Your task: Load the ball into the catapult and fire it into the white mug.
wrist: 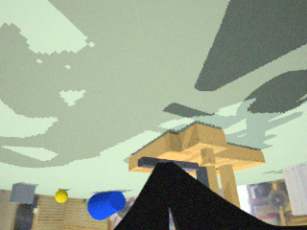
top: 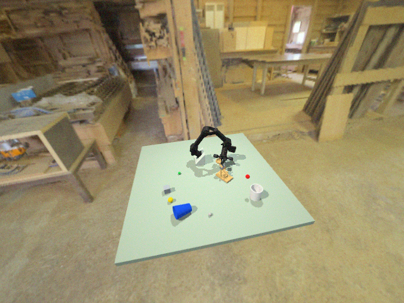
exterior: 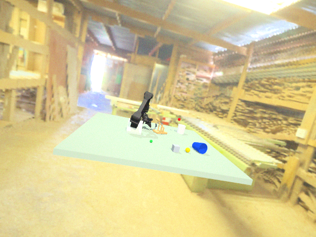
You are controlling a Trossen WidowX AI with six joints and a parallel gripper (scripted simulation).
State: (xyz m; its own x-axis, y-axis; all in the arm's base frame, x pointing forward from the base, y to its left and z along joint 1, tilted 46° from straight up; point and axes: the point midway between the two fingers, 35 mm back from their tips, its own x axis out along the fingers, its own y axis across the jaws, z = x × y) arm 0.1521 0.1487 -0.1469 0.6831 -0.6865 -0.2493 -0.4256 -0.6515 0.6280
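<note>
In the top view, the black arm point(top: 210, 130) point(exterior: 141, 112) reaches over the far part of the pale green counter point(top: 156, 238) point(exterior: 109, 145) point(wrist: 110, 96). Its gripper point(top: 222, 165) point(exterior: 149, 125) point(wrist: 168, 165) points down beside the wooden catapult point(top: 225, 177) point(exterior: 160, 132) point(wrist: 245, 155), fingers drawn together and holding nothing. The catapult stands between the far edge and the middle of the counter, its small cup point(top: 218, 160) point(exterior: 158, 119) raised above the frame.

The red ball point(top: 247, 176) point(exterior: 178, 119) is in the air, out of the catapult and not in the mug. The exterior view shows it above the white mug point(top: 255, 192) point(exterior: 181, 129) point(wrist: 295, 189), which stands upright near the right edge, towards the near right corner.

Towards the near left corner, a blue cup point(top: 182, 211) point(exterior: 199, 147) point(wrist: 106, 205) lies on its side. A yellow ball point(top: 170, 199) point(exterior: 187, 149) point(wrist: 61, 195) and a grey cube point(top: 166, 189) point(exterior: 175, 148) point(wrist: 22, 193) sit nearer the left edge. A green ball point(top: 178, 173) point(exterior: 151, 140) rests farther back on the left, and a small pale ball point(top: 209, 214) lies towards the near edge.
</note>
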